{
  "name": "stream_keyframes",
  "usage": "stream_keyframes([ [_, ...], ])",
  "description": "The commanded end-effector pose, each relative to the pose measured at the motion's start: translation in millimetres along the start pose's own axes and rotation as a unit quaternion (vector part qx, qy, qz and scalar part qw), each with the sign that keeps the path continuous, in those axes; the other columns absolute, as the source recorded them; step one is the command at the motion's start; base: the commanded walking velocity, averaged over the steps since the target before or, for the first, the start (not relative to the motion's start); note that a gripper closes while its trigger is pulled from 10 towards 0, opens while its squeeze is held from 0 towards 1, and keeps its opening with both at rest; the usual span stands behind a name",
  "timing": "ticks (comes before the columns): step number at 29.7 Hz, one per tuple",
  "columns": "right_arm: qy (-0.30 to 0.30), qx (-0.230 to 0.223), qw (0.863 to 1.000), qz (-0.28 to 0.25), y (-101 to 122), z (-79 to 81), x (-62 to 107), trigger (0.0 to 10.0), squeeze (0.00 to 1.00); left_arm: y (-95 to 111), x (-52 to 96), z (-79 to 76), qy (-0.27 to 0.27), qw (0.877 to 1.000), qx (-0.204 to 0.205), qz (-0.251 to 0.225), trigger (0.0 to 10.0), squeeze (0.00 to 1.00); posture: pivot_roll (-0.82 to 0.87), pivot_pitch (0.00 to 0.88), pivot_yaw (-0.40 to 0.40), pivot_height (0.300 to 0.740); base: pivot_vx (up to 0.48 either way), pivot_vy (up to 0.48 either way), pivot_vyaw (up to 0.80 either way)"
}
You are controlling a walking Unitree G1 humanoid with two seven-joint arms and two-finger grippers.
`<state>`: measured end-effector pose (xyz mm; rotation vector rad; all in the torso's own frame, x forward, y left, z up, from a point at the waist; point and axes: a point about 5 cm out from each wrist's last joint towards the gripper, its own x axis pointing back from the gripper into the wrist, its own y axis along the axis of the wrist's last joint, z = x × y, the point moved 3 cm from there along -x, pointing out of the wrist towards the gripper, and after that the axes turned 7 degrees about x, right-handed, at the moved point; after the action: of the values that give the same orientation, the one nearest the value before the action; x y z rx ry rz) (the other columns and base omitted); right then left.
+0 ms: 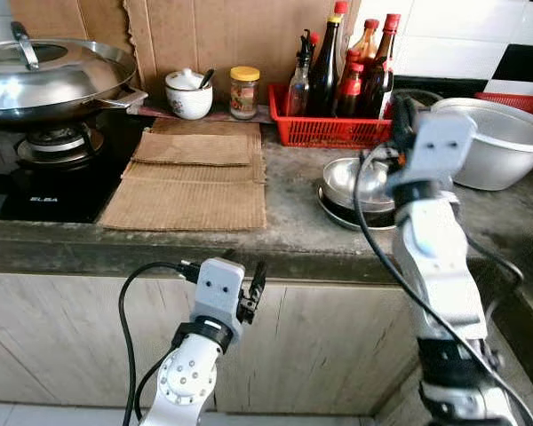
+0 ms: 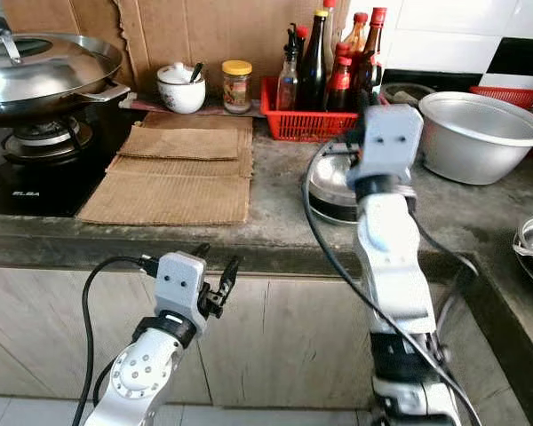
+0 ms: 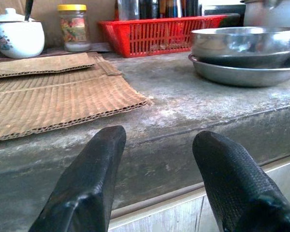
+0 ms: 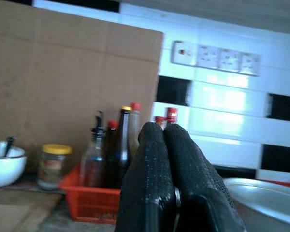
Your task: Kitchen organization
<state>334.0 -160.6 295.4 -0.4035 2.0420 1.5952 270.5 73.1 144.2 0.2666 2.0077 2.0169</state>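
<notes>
Looking down at the bench (image 1: 293, 226), we see our right tool (image 4: 166, 145) raised above the stacked steel bowls (image 1: 355, 191), its two fingers pressed together with nothing between them, aimed toward the red basket (image 1: 324, 124) of bottles (image 1: 324, 67) at the back wall. The bowls sit just in front of that basket, and a large pot (image 1: 502, 142) stands near them on the right. Our left tool (image 3: 157, 179) hangs level with the bench top, just in front of its edge, fingers spread apart and gripping nothing; from its wrist we see the bowls well ahead and to one side, apart from the fingers. Corrugated cardboard sheets (image 1: 191, 177) lie flat on the bench left of the bowls, their long side running along the front edge, and a bare strip of stone between sheets and bowls leaves room to move. Behind the sheets stand a white lidded pot (image 1: 188, 93) and a yellow-capped jar (image 1: 244, 91), both upright, just beside each other. Farther left a lidded wok (image 1: 53, 75) rests on the stove (image 1: 35, 186). The bottles stand upright, packed close in the basket.
</notes>
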Motion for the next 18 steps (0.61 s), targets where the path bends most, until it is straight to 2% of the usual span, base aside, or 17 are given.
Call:
stream_keyframes([
  [1,-0.027,0.012,0.999,-0.016,12,-10.0,2.7,0.0,0.0,1,-2.2,-2.1,-0.008,1.0,0.001,-0.003,10.0,0.0,0.0,0.0,-0.06,0.74,0.0,0.0,0.0],
  [4,-0.071,0.035,0.997,-0.012,15,-25.4,12.6,0.0,0.0,1,-2.9,-1.9,-0.009,1.0,0.003,-0.005,10.0,0.0,0.0,0.0,-0.055,0.74,0.0,0.0,0.0],
  [8,-0.09,0.06,0.994,0.001,13,-37.6,17.3,0.0,0.0,1,-3.1,-2.3,-0.011,1.0,0.003,-0.005,10.0,0.0,-0.01,0.0,-0.05,0.74,0.0,0.0,0.0],
  [11,-0.074,0.085,0.994,0.013,7,-35.7,22.6,0.0,0.0,1,-3.6,-2.1,-0.012,1.0,0.003,-0.004,10.0,0.0,-0.01,0.0,-0.049,0.74,-0.08,0.0,0.0],
  [14,-0.057,0.098,0.992,0.051,-9,-31.3,34.2,0.0,0.0,1,-3.8,-2.5,-0.014,1.0,0.004,-0.004,10.0,0.0,-0.01,0.0,-0.048,0.74,-0.292,0.0,0.0],
  [15,-0.056,0.096,0.991,0.074,-18,-30.3,42.4,0.0,0.0,1,-3.9,-2.6,-0.014,1.0,0.004,-0.004,10.0,0.0,-0.01,0.0,-0.047,0.74,-0.319,0.0,0.0],
  [18,-0.056,0.095,0.99,0.089,-23,-29.4,48.9,0.0,0.0,1,-3.7,-2.8,-0.014,1.0,0.005,-0.004,10.0,0.0,-0.01,0.0,-0.048,0.74,-0.326,0.0,0.0],
])
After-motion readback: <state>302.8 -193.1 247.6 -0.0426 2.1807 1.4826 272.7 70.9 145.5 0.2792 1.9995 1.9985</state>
